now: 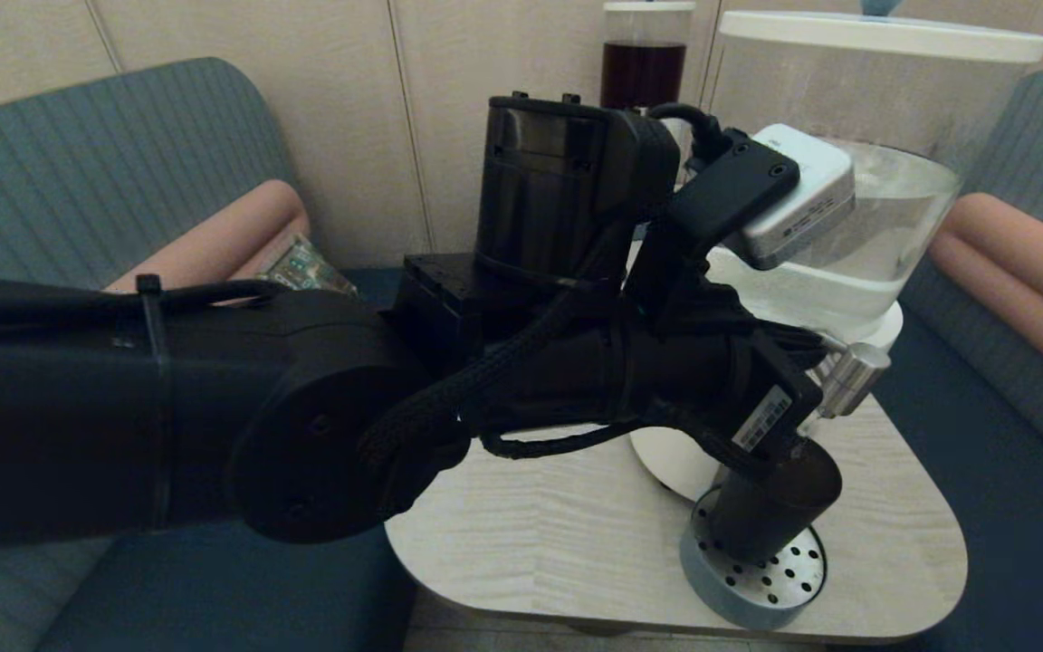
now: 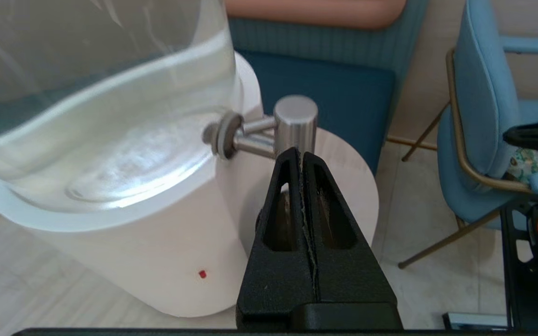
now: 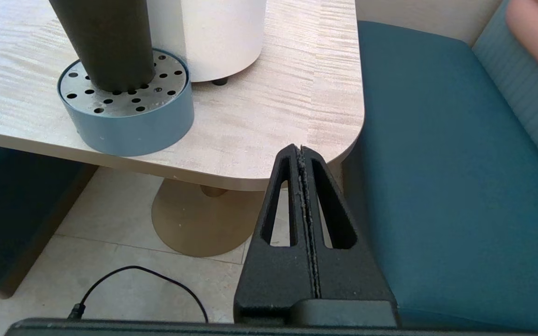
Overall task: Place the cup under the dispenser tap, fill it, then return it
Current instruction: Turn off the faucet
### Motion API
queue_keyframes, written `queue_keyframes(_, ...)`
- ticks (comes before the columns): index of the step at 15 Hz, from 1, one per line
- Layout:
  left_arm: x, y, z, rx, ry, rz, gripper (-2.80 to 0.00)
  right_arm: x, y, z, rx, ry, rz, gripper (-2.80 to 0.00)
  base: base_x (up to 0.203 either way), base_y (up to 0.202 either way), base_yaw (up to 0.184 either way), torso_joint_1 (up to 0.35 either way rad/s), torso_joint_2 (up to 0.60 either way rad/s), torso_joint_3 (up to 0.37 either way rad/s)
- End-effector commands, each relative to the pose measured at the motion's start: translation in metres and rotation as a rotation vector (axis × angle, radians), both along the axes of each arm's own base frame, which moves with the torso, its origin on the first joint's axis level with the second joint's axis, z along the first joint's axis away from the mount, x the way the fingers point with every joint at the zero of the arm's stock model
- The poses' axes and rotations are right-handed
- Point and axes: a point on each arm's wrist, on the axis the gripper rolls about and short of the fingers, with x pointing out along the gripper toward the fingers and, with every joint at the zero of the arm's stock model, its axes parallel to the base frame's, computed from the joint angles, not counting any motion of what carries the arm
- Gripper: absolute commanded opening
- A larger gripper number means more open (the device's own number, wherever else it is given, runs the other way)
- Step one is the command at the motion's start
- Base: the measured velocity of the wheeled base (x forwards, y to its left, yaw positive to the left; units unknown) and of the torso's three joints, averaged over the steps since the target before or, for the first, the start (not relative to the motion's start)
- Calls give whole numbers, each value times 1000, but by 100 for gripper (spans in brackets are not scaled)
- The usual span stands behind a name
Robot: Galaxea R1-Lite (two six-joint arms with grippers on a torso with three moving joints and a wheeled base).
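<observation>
Nearest the lens in the left wrist view, the left gripper [image 2: 302, 156] is sitting lower centre, jaws clenched on nothing, tips just at the dispenser tap [image 2: 295, 122]. I'd say it's lining up to press the tap: push squarely on the steel cylinder, gently, so the tips don't slide off. In the head view's lower right, the cup [image 1: 770, 498] is standing upright on the drip tray [image 1: 757, 593], beneath the tap. The right gripper [image 3: 301, 154], also clenched empty, is idling off the table [image 3: 259, 116] edge
</observation>
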Motion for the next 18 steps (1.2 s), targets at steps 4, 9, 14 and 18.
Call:
queue_keyframes(4, 8, -11, -15, 29, 12, 3, -280, 0, 0, 0, -1, 1, 1, -280, 0, 0, 0, 0, 0, 0)
queue_keyframes(9, 16, -22, -15, 18, -10, 7, -280, 0, 0, 0, -2, -1, 1, -280, 0, 0, 0, 0, 0, 0)
queue_keyframes(14, 20, -26, -17, 17, -16, 6, -280, 0, 0, 0, -1, 0, 1, -280, 0, 0, 0, 0, 0, 0)
queue_keyframes(18, 22, -29, -17, 14, -20, 7, -280, 0, 0, 0, -2, 1, 2, -280, 0, 0, 0, 0, 0, 0)
